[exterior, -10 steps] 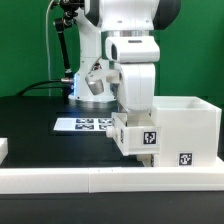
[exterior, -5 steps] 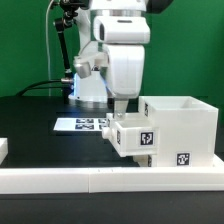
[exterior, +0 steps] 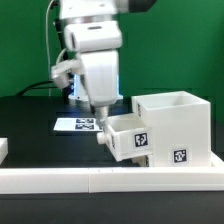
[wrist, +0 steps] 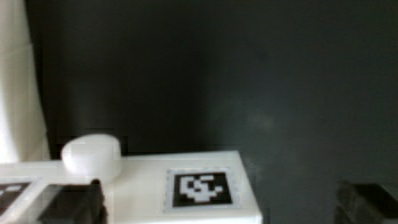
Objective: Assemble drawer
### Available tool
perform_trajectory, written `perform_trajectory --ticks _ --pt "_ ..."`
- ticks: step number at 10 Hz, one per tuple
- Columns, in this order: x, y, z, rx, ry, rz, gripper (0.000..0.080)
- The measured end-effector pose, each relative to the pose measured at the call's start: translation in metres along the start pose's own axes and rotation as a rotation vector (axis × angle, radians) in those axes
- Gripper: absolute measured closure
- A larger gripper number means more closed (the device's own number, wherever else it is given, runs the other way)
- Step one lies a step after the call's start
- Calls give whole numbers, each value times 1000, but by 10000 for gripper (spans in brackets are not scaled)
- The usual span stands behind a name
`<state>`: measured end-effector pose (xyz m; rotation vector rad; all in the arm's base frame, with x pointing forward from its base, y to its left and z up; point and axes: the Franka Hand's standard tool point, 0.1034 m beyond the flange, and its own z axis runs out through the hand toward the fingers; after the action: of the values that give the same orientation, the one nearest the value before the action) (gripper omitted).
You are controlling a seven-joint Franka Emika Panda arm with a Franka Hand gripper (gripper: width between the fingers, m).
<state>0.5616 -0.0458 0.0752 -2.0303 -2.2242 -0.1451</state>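
Observation:
The white casing (exterior: 172,125) stands on the black table at the exterior view's right, with a tag on its front. A white tray (exterior: 128,137) with a tag sticks partly out of the casing's side. My gripper (exterior: 101,133) hangs at the tray's outer end, on its left in the exterior view. In the wrist view the tray (wrist: 178,170) and its tag lie between my two dark fingers (wrist: 64,200), which stand wide apart. The gripper (wrist: 214,205) is open and holds nothing. A second tray shows beneath the first.
The marker board (exterior: 78,124) lies flat behind the tray. A long low white rail (exterior: 100,181) runs along the table's front. A small white piece (exterior: 3,149) shows at the left edge. A rounded white knob (wrist: 91,153) sits beside the tray in the wrist view.
The arm has swung toward the exterior view's left, from above the tray to its outer end. The tray and casing sit slightly further left than before.

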Motion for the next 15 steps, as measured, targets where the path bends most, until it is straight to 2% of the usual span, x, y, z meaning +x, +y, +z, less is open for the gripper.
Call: perform_trajectory --ticks 2,4,6,8,9,10,13,14,15 --pt "-14 8 3 12 34 11 151" --pt "-14 11 2 6 32 21 151" --pt "-17 12 11 17 42 25 151" --pt "-19 26 19 17 57 12 151" --pt "-12 35 19 -1 57 19 151" --pt "-4 41 17 -34 47 26 151" --pt "-8 43 19 -75 36 22 151" --pt "-7 44 20 -115 25 13 151" --pt "1 45 22 -141 23 4 151"
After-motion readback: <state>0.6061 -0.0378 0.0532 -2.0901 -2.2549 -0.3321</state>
